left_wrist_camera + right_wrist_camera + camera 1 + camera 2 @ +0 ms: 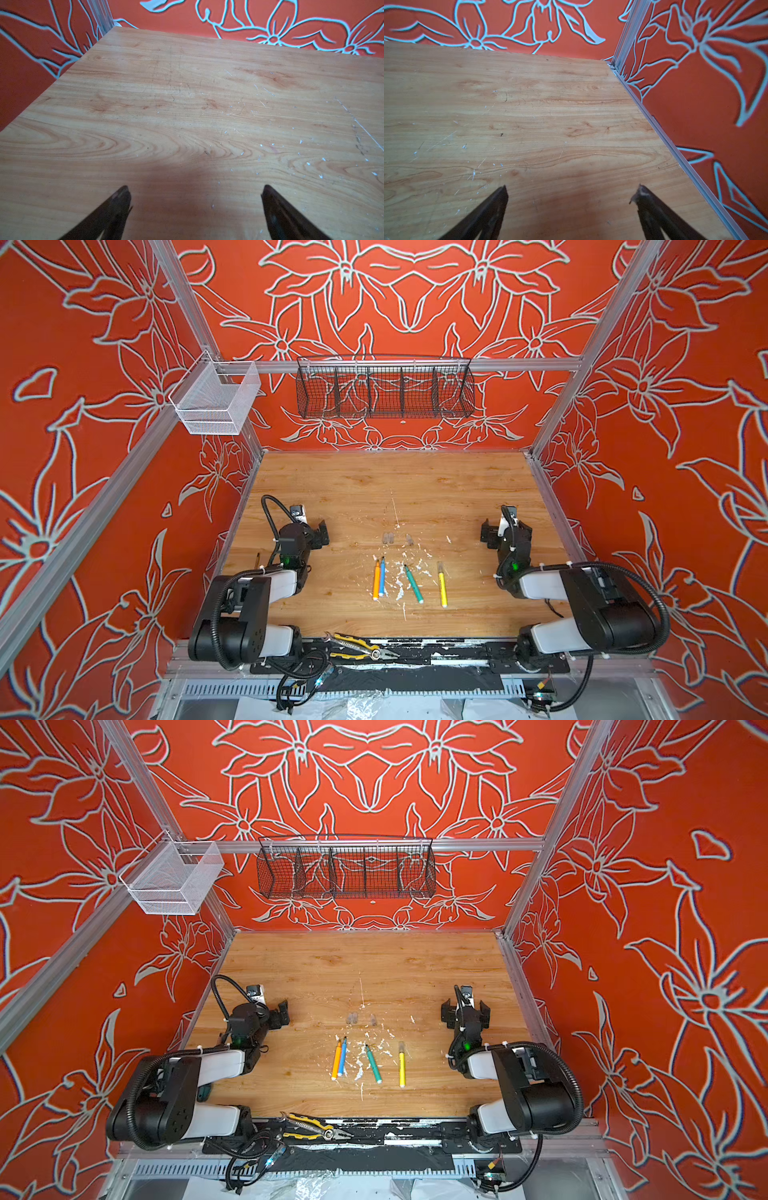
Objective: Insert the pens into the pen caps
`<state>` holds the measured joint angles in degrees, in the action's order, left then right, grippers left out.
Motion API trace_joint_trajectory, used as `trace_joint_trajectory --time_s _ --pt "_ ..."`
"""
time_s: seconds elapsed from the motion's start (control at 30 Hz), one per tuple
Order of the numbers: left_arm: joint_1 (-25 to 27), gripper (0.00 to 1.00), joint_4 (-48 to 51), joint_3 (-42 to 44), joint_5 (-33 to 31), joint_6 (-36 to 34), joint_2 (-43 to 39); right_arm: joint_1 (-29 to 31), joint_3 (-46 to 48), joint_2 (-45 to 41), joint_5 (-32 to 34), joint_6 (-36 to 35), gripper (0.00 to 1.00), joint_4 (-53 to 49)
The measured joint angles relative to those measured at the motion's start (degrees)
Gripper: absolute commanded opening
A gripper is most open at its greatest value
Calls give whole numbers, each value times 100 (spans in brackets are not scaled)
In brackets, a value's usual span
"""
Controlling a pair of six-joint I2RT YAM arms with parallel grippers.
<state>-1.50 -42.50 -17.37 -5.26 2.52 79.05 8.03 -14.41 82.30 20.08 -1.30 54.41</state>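
Four pens lie side by side mid-table in both top views: orange (pixel 376 578) (pixel 336 1060), blue (pixel 382 576) (pixel 342 1057), green (pixel 413 583) (pixel 373 1064) and yellow (pixel 442 585) (pixel 402 1065). Just beyond them rest the clear pen caps, a pair (pixel 387 538) (pixel 353 1016) and a single one (pixel 409 539) (pixel 373 1019). My left gripper (pixel 309 531) (pixel 270 1013) (pixel 194 191) hovers open over bare wood well to their left. My right gripper (pixel 505 526) (pixel 465 1011) (pixel 572 189) is open too, well to their right. Neither wrist view shows pens or caps.
White flecks of debris (pixel 401 585) litter the wooden table (pixel 374 489) around the pens. Yellow-and-black pliers (pixel 359 647) lie on the front rail. A green screwdriver handle (pixel 203 1092) peeks out under the left arm. A black wire basket (pixel 384 391) and a white mesh basket (pixel 216 400) hang above.
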Motion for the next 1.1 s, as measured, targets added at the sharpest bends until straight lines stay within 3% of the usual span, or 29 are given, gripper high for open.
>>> trace_joint_trajectory --time_s 1.1 --pt "0 97 0 0 2 -15 0 -46 -2 2 -107 4 97 -96"
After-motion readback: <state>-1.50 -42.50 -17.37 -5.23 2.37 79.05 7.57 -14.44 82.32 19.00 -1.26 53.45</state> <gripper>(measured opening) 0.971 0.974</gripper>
